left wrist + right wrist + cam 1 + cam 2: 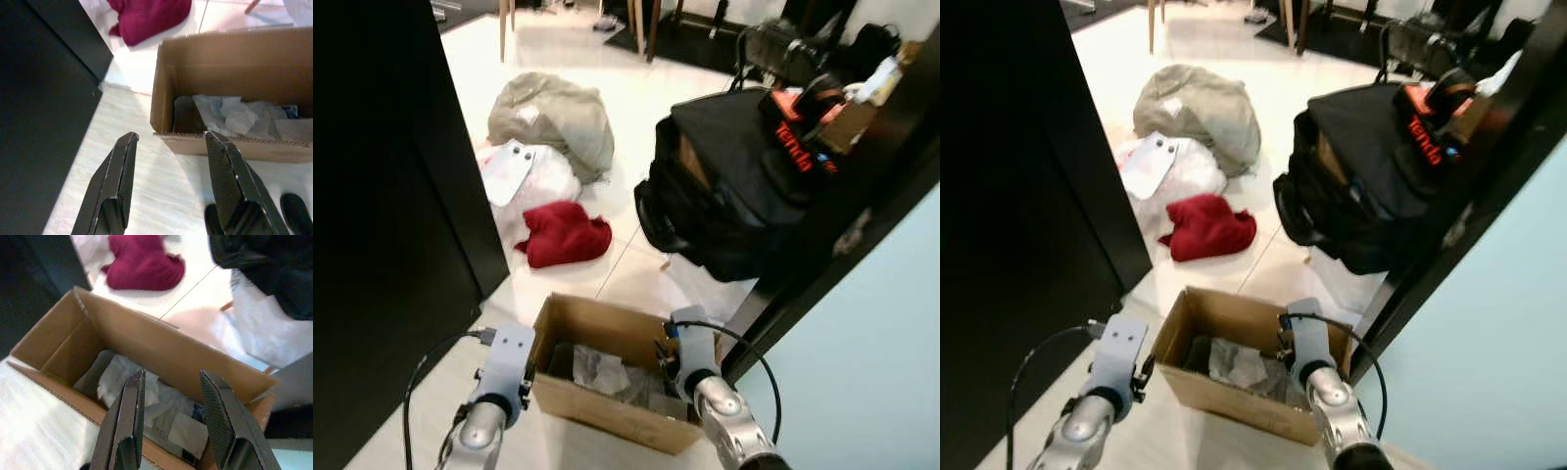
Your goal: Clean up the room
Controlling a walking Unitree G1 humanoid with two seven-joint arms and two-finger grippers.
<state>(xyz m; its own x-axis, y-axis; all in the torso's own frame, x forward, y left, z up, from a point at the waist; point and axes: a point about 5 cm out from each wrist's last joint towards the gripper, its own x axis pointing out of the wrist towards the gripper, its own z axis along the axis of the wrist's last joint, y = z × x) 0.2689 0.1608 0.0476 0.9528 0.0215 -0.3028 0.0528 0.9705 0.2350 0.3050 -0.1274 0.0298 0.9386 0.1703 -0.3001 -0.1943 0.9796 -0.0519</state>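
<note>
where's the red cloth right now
In the left eye view the red cloth lies on the floor just beyond the cardboard box, next to the white bag.

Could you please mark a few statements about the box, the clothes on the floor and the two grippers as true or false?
1. The cardboard box is empty. False: crumpled pale cloth lies inside it.
2. The red cloth lies on the floor beyond the box. True.
3. The right gripper is open above the box. True.
4. The left gripper is shut on the red cloth. False: it is open and holds nothing, beside the box's near corner.
5. A black bag stands to the right of the red cloth. True.
</note>
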